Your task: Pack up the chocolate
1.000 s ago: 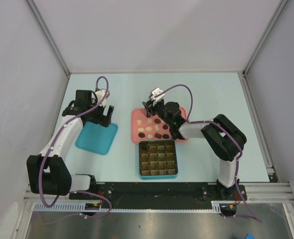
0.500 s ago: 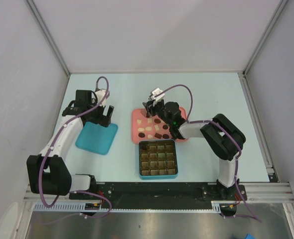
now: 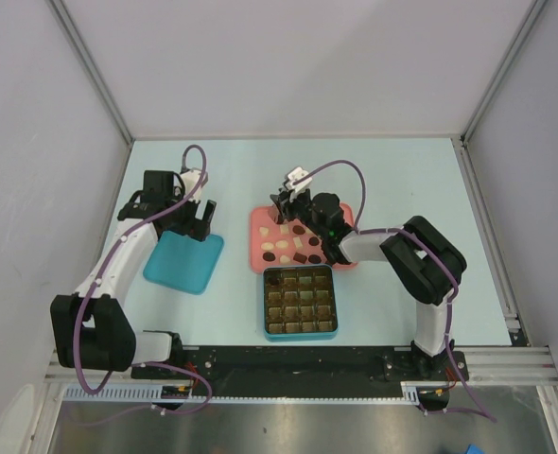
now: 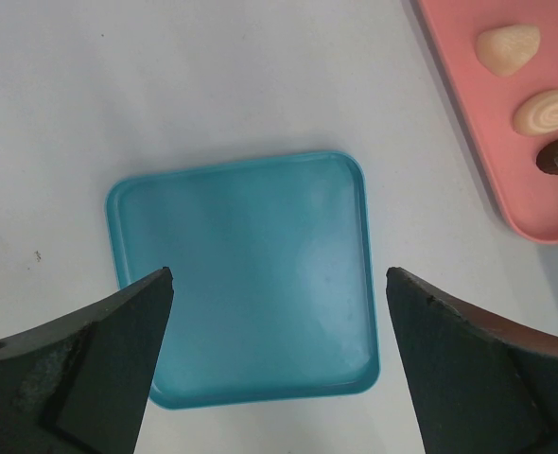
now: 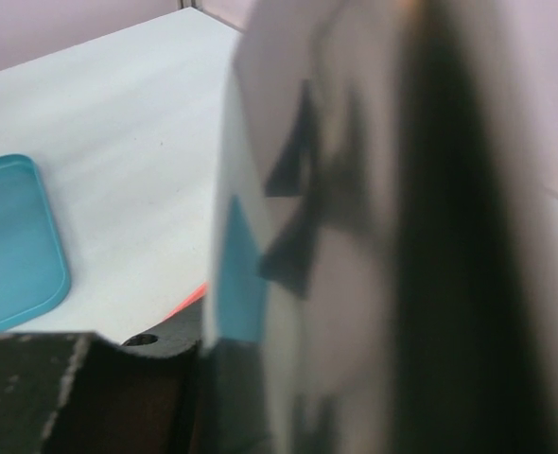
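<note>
The chocolate (image 3: 300, 230) lies loose on a pink tray (image 3: 260, 219) near the middle of the desk (image 3: 392, 180), a scatter of dark and cream pieces. Just nearer the arms stands a teal box (image 3: 301, 332) with a grid of brown compartments; whether any piece is in it is too small to tell.

The left pincer (image 4: 279, 282) hangs over a flat teal lid (image 4: 246, 284) that lies to the left of the tray. Its two fingers (image 4: 80, 369) are spread wide, with nothing between them. Its wrist view also catches the tray's edge (image 4: 492, 151) with two cream pieces and one dark one.

The right pincer (image 3: 283, 204) sits at the far left corner of the tray. Its wrist view is filled by a blurred shape close to the lens, but the pincer is mostly closed and most likely grips something.
</note>
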Available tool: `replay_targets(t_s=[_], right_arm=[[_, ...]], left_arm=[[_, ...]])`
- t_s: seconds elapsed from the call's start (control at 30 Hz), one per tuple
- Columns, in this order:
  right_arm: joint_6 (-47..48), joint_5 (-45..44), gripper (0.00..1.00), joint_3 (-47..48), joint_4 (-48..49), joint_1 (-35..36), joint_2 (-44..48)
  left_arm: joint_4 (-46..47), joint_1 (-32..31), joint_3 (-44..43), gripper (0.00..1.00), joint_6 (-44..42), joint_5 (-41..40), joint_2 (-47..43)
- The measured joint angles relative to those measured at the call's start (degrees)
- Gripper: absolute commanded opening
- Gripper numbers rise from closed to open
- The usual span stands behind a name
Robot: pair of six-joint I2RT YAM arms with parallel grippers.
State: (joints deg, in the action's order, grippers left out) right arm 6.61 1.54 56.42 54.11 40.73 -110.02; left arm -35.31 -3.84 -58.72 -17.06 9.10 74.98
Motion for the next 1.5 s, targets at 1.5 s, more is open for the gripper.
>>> replay_targets(t_s=[1.5], right_arm=[[-1.55, -7.58, 0.29, -24.57, -21.88, 17.90, 44.41]], left_arm=[[-1.49, 0.02, 0.17, 1.00, 0.09, 0.00, -4.94]])
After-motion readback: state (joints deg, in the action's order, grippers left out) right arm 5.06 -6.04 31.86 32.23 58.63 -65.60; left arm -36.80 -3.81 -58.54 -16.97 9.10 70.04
